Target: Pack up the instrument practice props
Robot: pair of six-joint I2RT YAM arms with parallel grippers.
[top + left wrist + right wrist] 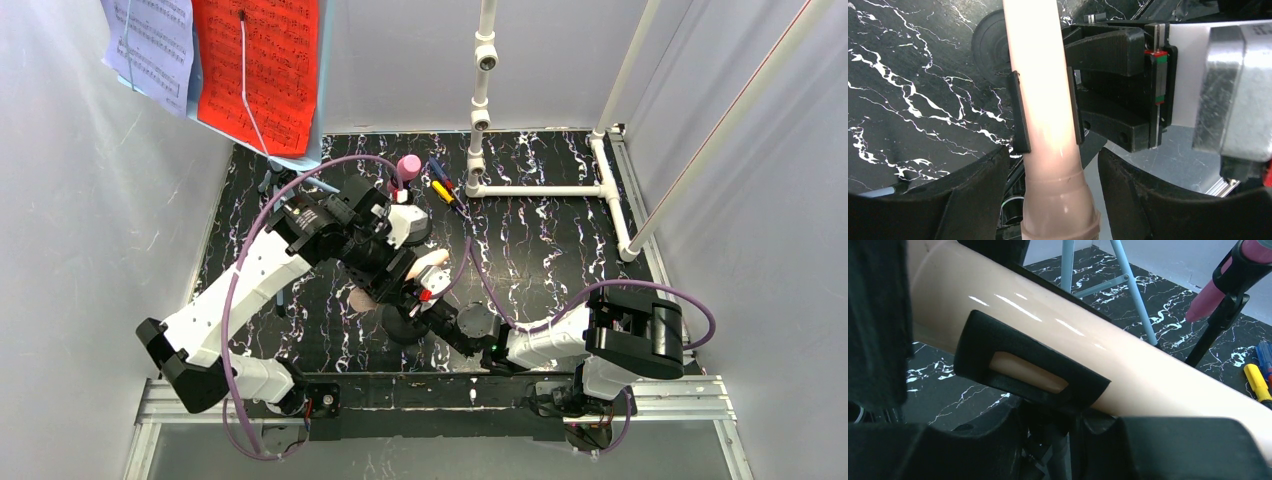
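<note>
Beige mic [432, 264]: mid-desk, lifted off the surface, slanting between the two grippers. Its shaft sits in the clip of a black holder [1028, 372].
Base [989, 47]: round and black, seen behind the shaft from the left wrist.
Desk [560, 260]: black with white veining.
Around: a pink mic [408, 164] stands tilted in a second holder [1215, 325] just beyond the left arm's wrist. Blue and yellow tools [441, 186] lie beside it. The rack [296, 158] stands at the far left corner, and its pale-blue legs [1130, 295] show behind the beige mic in the right wrist view. A white pipe frame [530, 190] stands far right, well apart.
In the way: the clip and the right gripper's fingers cross the shaft just ahead of the left gripper. A purple cable [228, 300] loops over the left arm.
Counts: two mics, two holders, one rack. There are two sheets, a red sheet [258, 65] and a lavender sheet [150, 45], both on the rack. Two tools can be told apart.
Left gripper [1053, 155]: fairly wide, one finger on each side of the shaft near its collar. A gap shows on both sides, so it does not pinch the mic where visible.
Right gripper [1053, 437]: narrow, closed on the holder at the root of the clip.
Left arm: reaches from the near left corner diagonally to mid-desk, elbow high by the near edge, wrist turned down toward the mic.
Right arm: folded, with its forearm low along the near edge, pointing left to the middle.
</note>
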